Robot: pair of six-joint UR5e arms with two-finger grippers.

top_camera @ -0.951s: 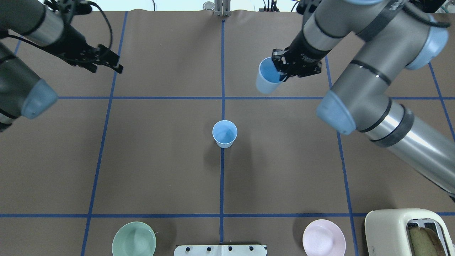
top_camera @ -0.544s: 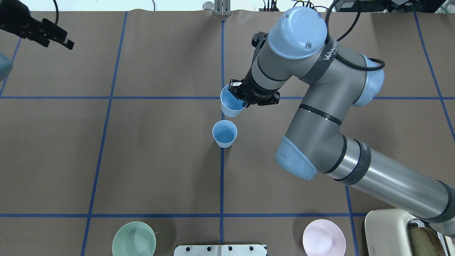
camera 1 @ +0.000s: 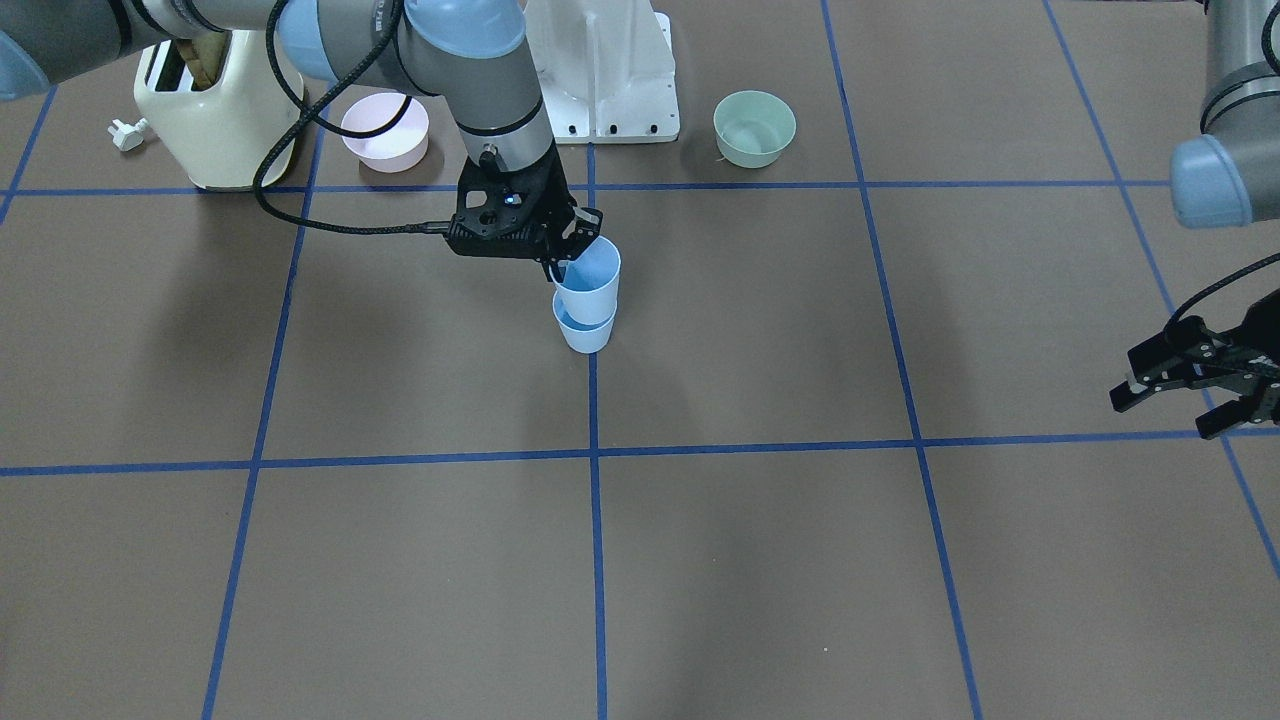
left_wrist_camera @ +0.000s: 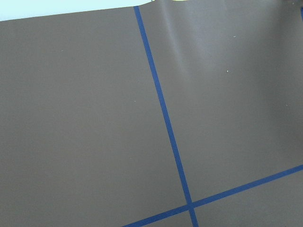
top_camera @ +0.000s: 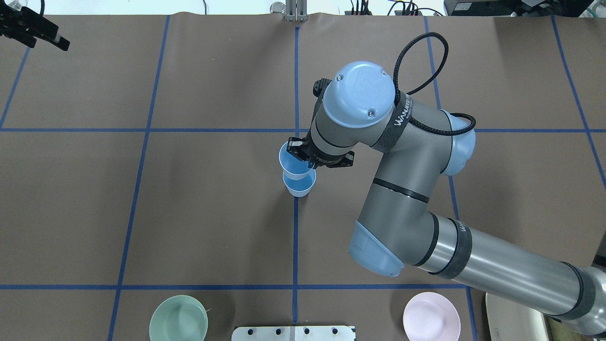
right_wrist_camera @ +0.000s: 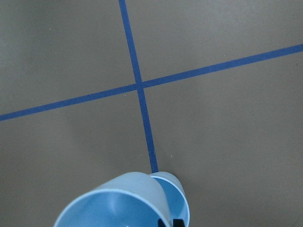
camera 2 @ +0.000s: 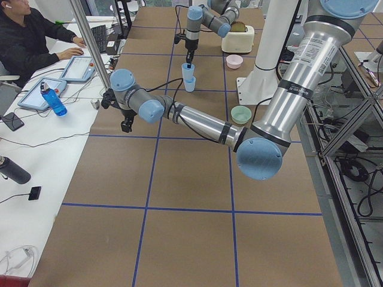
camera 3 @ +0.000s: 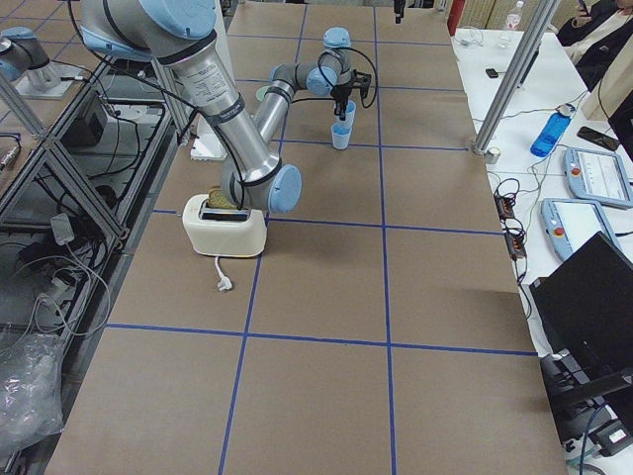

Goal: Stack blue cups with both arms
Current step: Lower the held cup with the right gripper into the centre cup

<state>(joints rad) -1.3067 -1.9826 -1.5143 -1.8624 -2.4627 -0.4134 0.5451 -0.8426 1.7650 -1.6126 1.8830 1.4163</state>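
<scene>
One blue cup (top_camera: 299,189) stands upright on the centre blue line, also in the front view (camera 1: 585,332). My right gripper (camera 1: 568,258) is shut on the rim of the second blue cup (camera 1: 590,277), one finger inside it. This held cup (top_camera: 289,162) hangs slightly tilted, its base at or just inside the standing cup's rim. The right wrist view shows the held cup (right_wrist_camera: 116,203) in front of the standing one (right_wrist_camera: 176,198). My left gripper (camera 1: 1172,408) is open and empty, far off at the table's far left corner (top_camera: 46,40).
A mint-green bowl (top_camera: 178,318) and a pink bowl (top_camera: 431,316) sit near the white base pedestal (camera 1: 610,70). A cream toaster (camera 1: 215,110) with a white plug (camera 1: 125,133) stands beside the pink bowl. Operators sit at a side desk.
My right arm swung the held cup from the far right to the centre and brought it down onto the standing cup. My left gripper drew back to the far left corner.
</scene>
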